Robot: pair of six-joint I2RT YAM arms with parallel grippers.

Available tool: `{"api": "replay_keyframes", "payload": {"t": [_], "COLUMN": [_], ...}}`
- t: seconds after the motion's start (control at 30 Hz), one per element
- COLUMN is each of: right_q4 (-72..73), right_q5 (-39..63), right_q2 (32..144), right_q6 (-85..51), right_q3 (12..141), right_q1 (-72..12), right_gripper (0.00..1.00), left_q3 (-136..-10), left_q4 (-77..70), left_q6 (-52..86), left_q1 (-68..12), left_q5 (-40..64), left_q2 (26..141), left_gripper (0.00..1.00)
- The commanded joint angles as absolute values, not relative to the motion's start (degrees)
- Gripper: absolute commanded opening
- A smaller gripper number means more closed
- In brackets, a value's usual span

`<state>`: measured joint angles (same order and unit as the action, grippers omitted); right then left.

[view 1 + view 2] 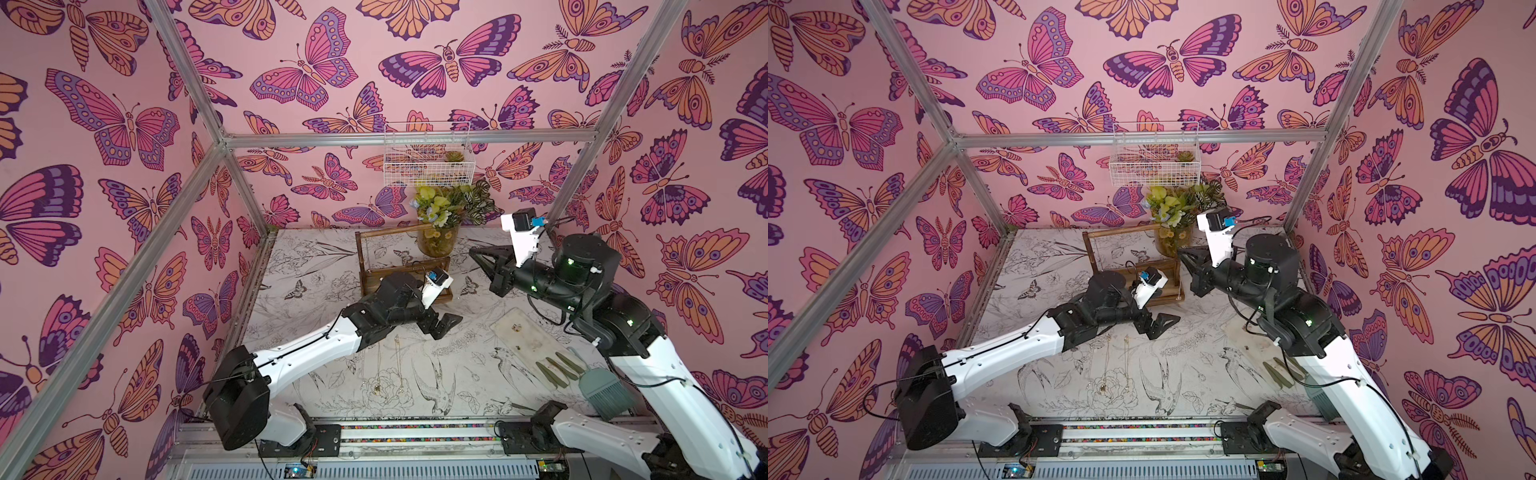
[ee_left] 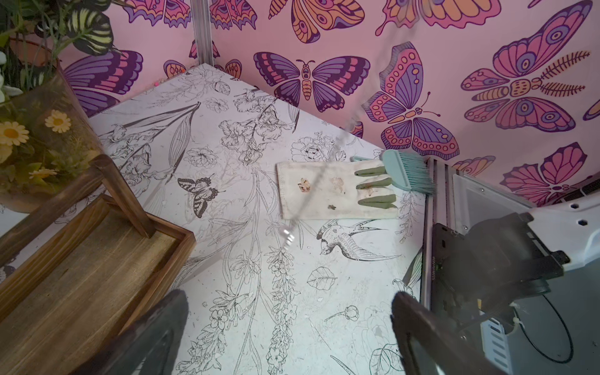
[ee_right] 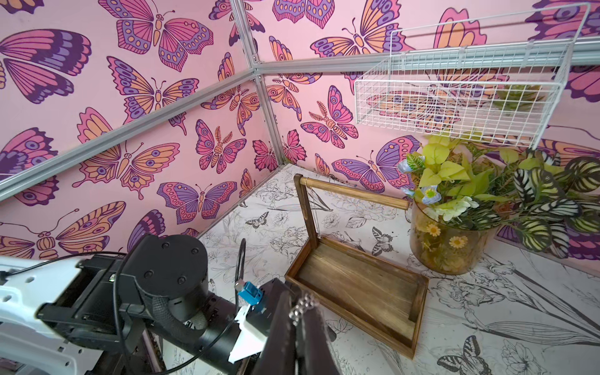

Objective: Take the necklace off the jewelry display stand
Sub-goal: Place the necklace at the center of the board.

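Floral-print tabletop (image 1: 316, 266) carries the jewelry display stand (image 3: 357, 279) toward the rear. The right gripper (image 3: 300, 316), raised just beside the stand's end nearest the vase (image 3: 448, 246), has its jaws closed on the necklace (image 3: 303, 303), a silver chain that appears to hang clear of the stand's top bar. The left gripper (image 1: 442, 326), just in front of the stand, has its jaws spread wide and empty.

Procedure:
- Hold the pinch.
- Carry the chain away from the stand without swinging it into the posts.
- Lower until the links pool on the table, then release.
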<state>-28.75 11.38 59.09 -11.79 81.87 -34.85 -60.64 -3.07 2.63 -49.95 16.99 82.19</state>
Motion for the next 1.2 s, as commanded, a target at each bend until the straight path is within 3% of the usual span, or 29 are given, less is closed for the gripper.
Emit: {"api": "replay_keyframes", "payload": {"t": [0.0,0.4,0.57,0.83,1.17], "right_q4": [-30.05,-30.43,-29.28,-29.09,-29.27], "right_q5": [10.64,9.97,9.3,8.25,8.79], "right_q2": [58.84,57.15,57.72,57.93,58.53], "right_q6": [-12.91,-14.84,-14.63,-13.93,-13.54], "right_q3": [81.13,80.86,80.58,81.87,83.78], "right_q1": [-36.0,-38.15,-38.32,-38.33,-38.33], "right_gripper": [0.0,0.0,0.0,0.0,0.0], "left_q3": [-62.29,-62.74,-63.19,-63.22,-63.61], "left_q4": [-5.45,-5.82,-6.2,-6.42,-7.47], "left_q6": [0.87,-0.36,-0.44,0.17,0.43], "left_q1": [-50.83,-54.0,-53.99,-54.32,-54.91], "left_q5": [16.62,16.96,17.31,18.36,17.67], "left_q2": [82.9,80.69,80.8,80.02,80.66], "left_gripper": [1.0,0.95,0.86,0.59,0.55]}}
